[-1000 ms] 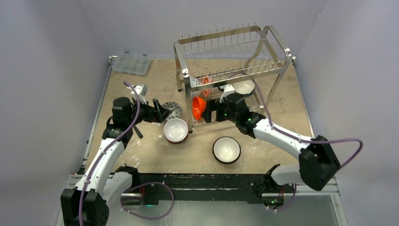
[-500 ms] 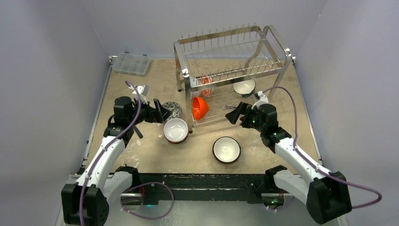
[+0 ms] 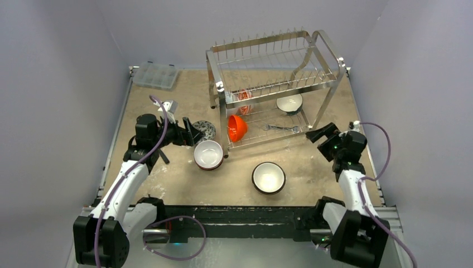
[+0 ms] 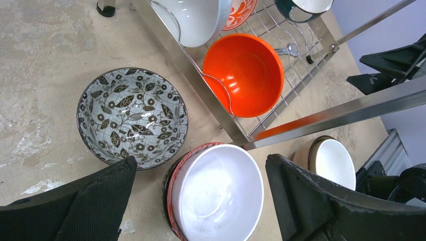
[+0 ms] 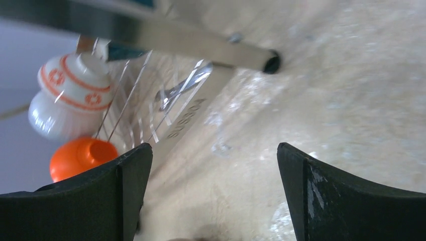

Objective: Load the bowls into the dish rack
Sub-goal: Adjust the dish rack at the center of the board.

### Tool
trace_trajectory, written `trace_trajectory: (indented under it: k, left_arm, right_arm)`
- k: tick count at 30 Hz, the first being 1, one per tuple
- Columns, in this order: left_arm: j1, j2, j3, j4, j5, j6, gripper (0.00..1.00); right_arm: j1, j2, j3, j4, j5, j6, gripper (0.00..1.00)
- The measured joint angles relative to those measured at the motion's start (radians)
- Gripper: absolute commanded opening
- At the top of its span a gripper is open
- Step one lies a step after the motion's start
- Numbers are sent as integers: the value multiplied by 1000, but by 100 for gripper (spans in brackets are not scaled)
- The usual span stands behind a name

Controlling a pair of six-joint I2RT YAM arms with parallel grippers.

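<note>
1. Top view: the left arm reached forward along the left side of the table [image 3: 334,100]. The left gripper [image 3: 191,133] was spread wide and empty, raised well above the table beside a leaf-patterned bowl [image 3: 207,128] and a red-rimmed white bowl [image 3: 208,154]. The right arm stood folded near the right edge. The right gripper [image 3: 317,132] was also spread and held nothing, pointing at the dish rack [image 3: 262,40] but apart from it. The rack stood at rear centre. Its lower tier held an orange bowl [image 3: 236,128] on edge, a red-and-white bowl [image 3: 244,96] and a dark-sided bowl [image 3: 289,103]. A second dark-sided bowl [image 3: 268,177] sat on the table in front. A clear box [image 3: 156,75] lay at the rear left.
2. Left wrist view: the open fingers framed the red-rimmed bowl, which stood touching the leaf-patterned one. The rack's corner post crossed the view just above the loose dark-sided bowl.
3. Right wrist view: the parted fingers framed bare table. The rack's lower rail, a metal utensil [image 5: 181,88] and two bowl bases showed, all blurred and partly cut off.
</note>
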Motion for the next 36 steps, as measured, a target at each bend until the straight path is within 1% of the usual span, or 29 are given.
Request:
trace_trajectory:
  k: [5,8,11,15,19,21,24,27,30,36]
  left_arm:
    - [0,0,0,10,10,-3,98]
    - [0,2,0,14,14,-3,98]
    - [0,2,0,14,18,-3,98]
    - [0,2,0,14,21,-4,98]
    - [0,7,0,16,33,-6,96]
    - [0,15,0,17,39,-8,96]
    - [0,26,0,27,46,-18,96]
    - [0,34,0,44,52,-22,95]
    - [0,34,0,52,54,-24,95]
    - [0,35,0,59,54,-25,95]
  right_arm:
    - [-168,135,6,26,-44,5,94]
    - [-220,185,34,31,-41,5,94]
    - [-257,234,89,70,-31,8,94]
    - [-270,325,168,170,-37,13,93]
    - [-269,436,227,304,-80,26,88]
    - [-257,511,285,332,-117,27,85]
    - [-219,595,375,343,-164,17,83]
    - [-146,602,409,349,-194,4,80]
    - [-134,570,394,351,-219,3,79]
    - [-122,400,291,282,-277,-2,80]
